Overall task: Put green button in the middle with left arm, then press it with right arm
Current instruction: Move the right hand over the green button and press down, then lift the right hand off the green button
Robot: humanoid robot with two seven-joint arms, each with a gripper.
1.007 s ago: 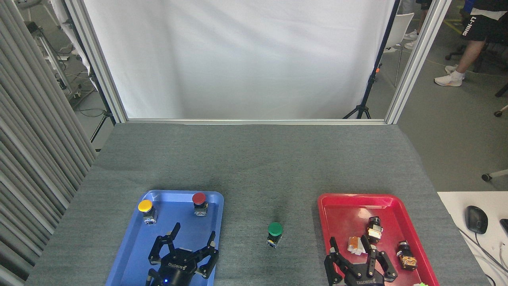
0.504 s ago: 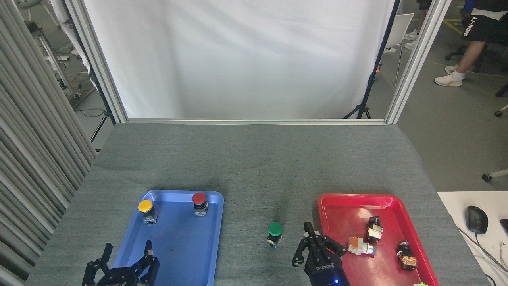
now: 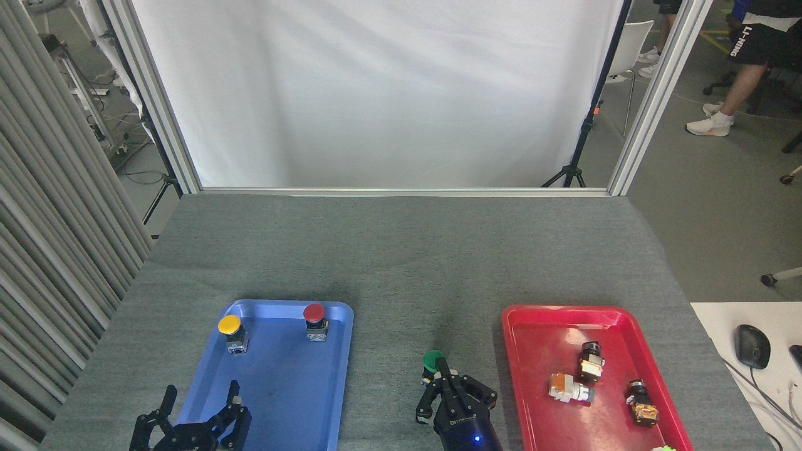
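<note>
A: Item one, the green button point(image 3: 432, 360)?

B: Upright on the middle point(image 3: 401, 275), the bare grey cloth between the blue tray point(image 3: 276, 376) and the red tray point(image 3: 551, 338). Green cap on top, dark base partly covered by the right arm's claw.

A: Item two, the right arm point(image 3: 442, 373)?

B: Black claw with white lettering and a blue light, rising from the lower edge just beside the red tray. Its fingers are drawn together into a closed point, and one fingertip point(image 3: 440, 362) lies over the near edge of the green cap. It holds nothing. Whether the tip presses on the cap or only sits above it, I cannot tell from this angle.

A: Item three, the left arm point(image 3: 197, 413)?

B: Black claw at the lower left, over the near left corner of the blue tray. Fingers spread wide, nothing between them. Well apart from the green button.

A: Blue tray contents?

B: Two switches at the far end: a yellow button point(image 3: 230, 326) at the left, a red button point(image 3: 314, 313) at the right, both upright.

A: Red tray contents?

B: Three small parts lying loose: a dark one point(image 3: 589, 360), a white and orange one point(image 3: 567, 388), and a dark one with an orange face point(image 3: 642, 404). A scrap of light green point(image 3: 665, 448) shows at the lower edge.

A: Other entries?

B: A computer mouse point(image 3: 750, 346) on the white desk at the right, a white backdrop behind the table, and a person's leg point(image 3: 730, 81) at the upper right.
</note>
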